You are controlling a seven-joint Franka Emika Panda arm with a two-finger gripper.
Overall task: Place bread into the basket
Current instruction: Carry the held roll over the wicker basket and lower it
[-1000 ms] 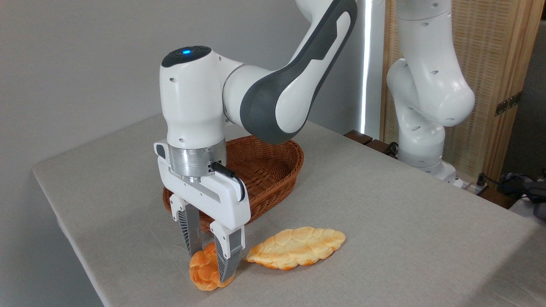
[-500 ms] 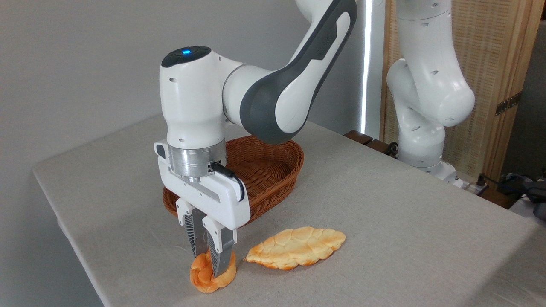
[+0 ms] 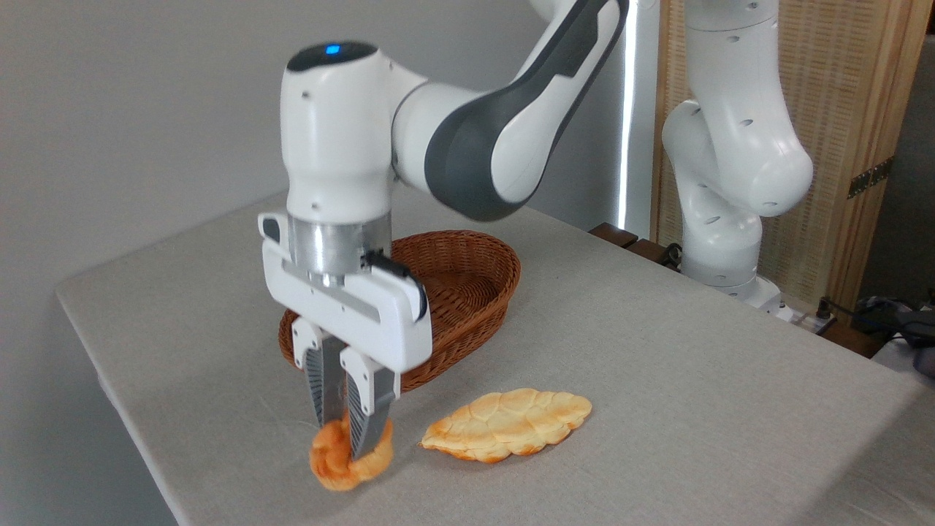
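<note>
Lower centre of frame: two-finger gripper (image 3: pixel 343 438) clamped on small deep-orange knotted bun (image 3: pixel 343 460), just above grey cloth table (image 3: pixel 657 380). Reddish-brown oval wicker basket (image 3: pixel 467 292) behind. Risk: soft bun, squeezed narrow, may slip out.

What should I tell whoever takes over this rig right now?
Gripper: shut on the bread, squeezing it, at the near table edge.
Basket: behind the gripper, nothing seen in it.
Flat braided loaf: on the table, right of the bread, not part of the job.
Done: bread grasped, apparently just off the cloth.
Left: raise it, carry it back over the basket, release.
</note>
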